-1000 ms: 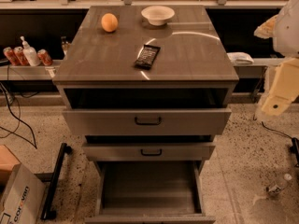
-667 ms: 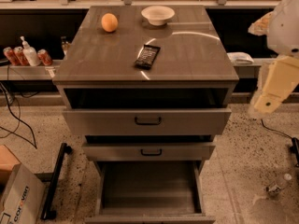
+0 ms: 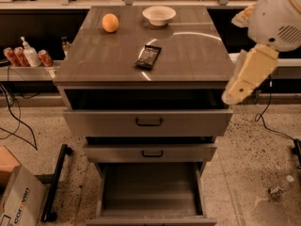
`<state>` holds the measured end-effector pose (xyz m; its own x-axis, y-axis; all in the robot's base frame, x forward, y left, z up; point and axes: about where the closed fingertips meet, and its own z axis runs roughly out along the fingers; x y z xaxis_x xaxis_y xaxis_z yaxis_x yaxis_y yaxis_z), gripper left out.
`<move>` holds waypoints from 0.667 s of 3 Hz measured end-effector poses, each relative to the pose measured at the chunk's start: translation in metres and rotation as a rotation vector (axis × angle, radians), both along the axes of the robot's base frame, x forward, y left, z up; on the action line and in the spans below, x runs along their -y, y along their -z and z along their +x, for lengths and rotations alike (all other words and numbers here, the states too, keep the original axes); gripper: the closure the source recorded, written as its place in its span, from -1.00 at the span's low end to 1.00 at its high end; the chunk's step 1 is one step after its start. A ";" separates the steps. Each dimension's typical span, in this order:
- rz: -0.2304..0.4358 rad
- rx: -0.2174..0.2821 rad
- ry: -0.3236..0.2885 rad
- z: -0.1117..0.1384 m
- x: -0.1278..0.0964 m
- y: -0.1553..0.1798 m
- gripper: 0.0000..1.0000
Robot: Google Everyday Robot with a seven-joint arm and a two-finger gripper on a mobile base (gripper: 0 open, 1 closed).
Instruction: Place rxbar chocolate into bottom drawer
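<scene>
Far left, on a low shelf beside the cabinet: red drink cans (image 3: 14,56) and a white pump bottle (image 3: 30,55). Below, at the lower left corner, a brown cardboard box (image 3: 16,204) on the speckled floor. On the grey cabinet top (image 3: 197,55), near the back left corner, a round orange fruit (image 3: 110,22); at the back edge, near centre, a shallow white bowl (image 3: 159,15). Mid-table, lying flat and well apart from both: the small black-wrapped rxbar chocolate (image 3: 148,57). Beneath the front edge, two black-handled grey drawers ajar, and lowest, pulled out furthest, the wide grey bottom drawer (image 3: 150,192). Right, off the front right corner, the cream-coloured gripper (image 3: 233,94), hanging from the white arm (image 3: 277,18) clear of the bar; fully open.
</scene>
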<state>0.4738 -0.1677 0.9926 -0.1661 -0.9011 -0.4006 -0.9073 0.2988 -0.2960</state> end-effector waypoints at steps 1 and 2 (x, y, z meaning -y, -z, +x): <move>0.075 0.014 -0.023 0.021 -0.023 0.001 -1.00; 0.128 0.010 -0.059 0.041 -0.046 0.006 -1.00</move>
